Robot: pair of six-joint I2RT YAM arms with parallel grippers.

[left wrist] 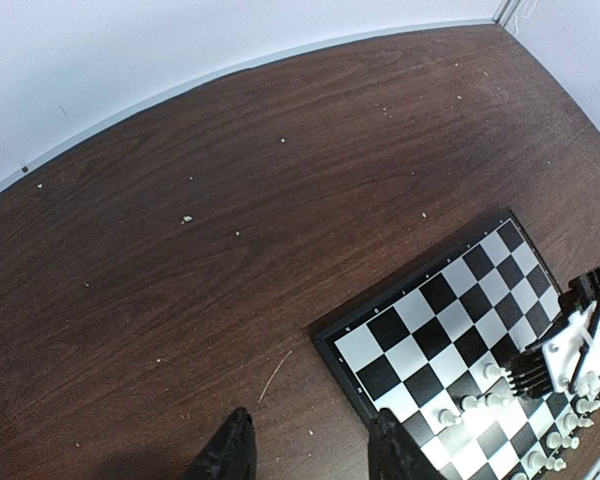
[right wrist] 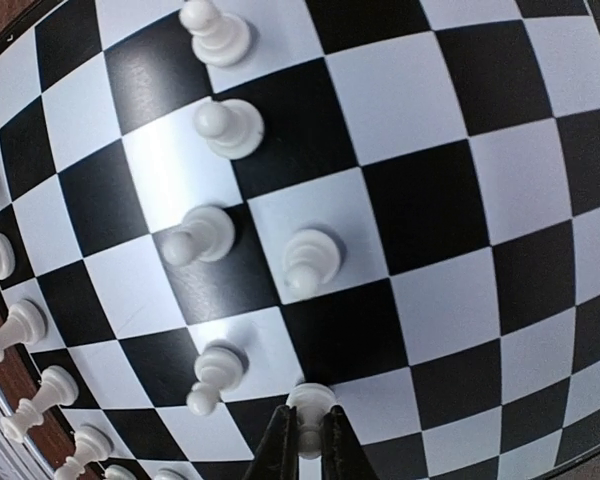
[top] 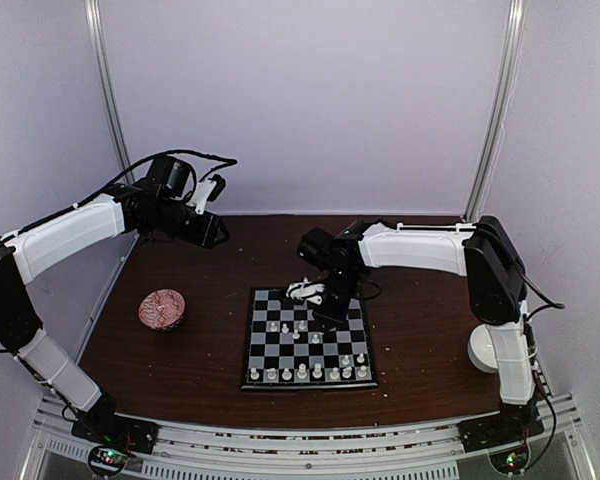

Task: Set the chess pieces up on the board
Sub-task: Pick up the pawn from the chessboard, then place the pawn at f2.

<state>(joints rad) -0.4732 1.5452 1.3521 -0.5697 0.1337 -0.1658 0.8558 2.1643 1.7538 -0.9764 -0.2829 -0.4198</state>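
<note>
**Two bowls, scattered crumbs and dark wood**

A dark brown wood-grain table (top: 210, 370) carries everything. Well off to the left of the right gripper (right wrist: 305, 420) sits a round bowl (top: 161, 308) with a red-and-white pattern. Well off to that gripper's right, a plain white bowl (top: 480, 350) stands near the table's right edge, partly hidden. Pale crumbs (left wrist: 186, 218) lie scattered over the wood beyond the left gripper (left wrist: 311, 430), and a thin pale sliver (left wrist: 273, 375) lies just ahead of it. Pale lilac walls (top: 310, 100) close the far side, with metal uprights (top: 107, 90) at the corners. A ribbed aluminium rail (top: 310, 450) runs along the near edge.
</note>
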